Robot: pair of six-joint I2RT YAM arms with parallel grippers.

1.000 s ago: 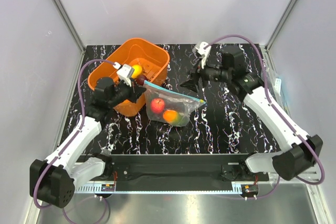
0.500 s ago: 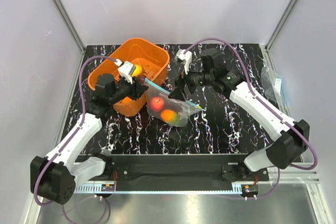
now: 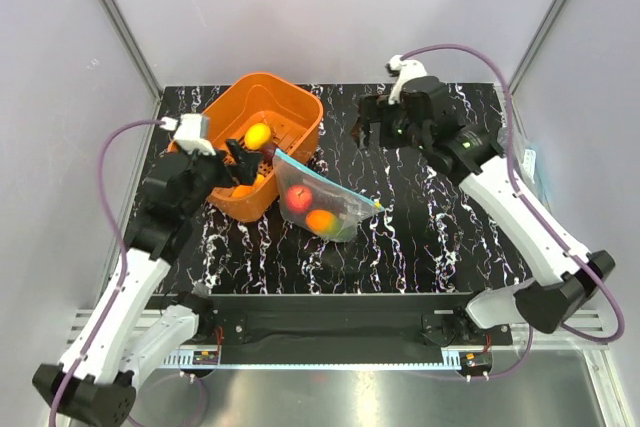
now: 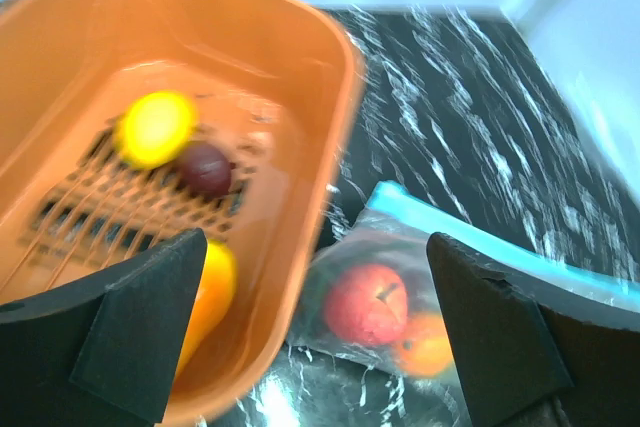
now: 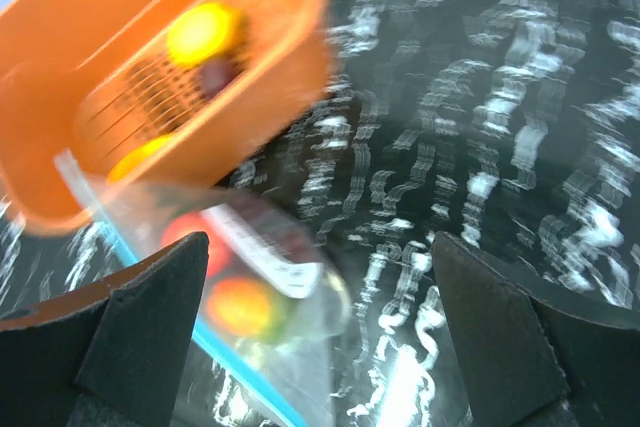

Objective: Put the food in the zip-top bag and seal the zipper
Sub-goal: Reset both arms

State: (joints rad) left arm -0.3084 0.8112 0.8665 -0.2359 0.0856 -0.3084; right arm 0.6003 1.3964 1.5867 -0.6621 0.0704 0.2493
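Clear plastic of the zip-top bag [image 3: 345,209] lies on the table [image 3: 430,237] just beside the orange basket [image 3: 300,97], with the red apple [image 3: 299,197] and mango [image 3: 322,220] inside it, and the job looks all but done; the lemon [image 3: 258,134] and grapes [image 4: 203,167] sit in the basket, chives unseen. Left gripper [image 3: 240,161] and right gripper [image 3: 372,133] hover with fingers spread, holding nothing; the zipper [image 3: 330,180] — apparently sealed — came last.

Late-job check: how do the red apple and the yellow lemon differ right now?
The red apple lies inside the zip-top bag; the yellow lemon sits in the orange basket. The apple lies next to the mango, the lemon next to the dark grapes. Both are small, round toy fruit.
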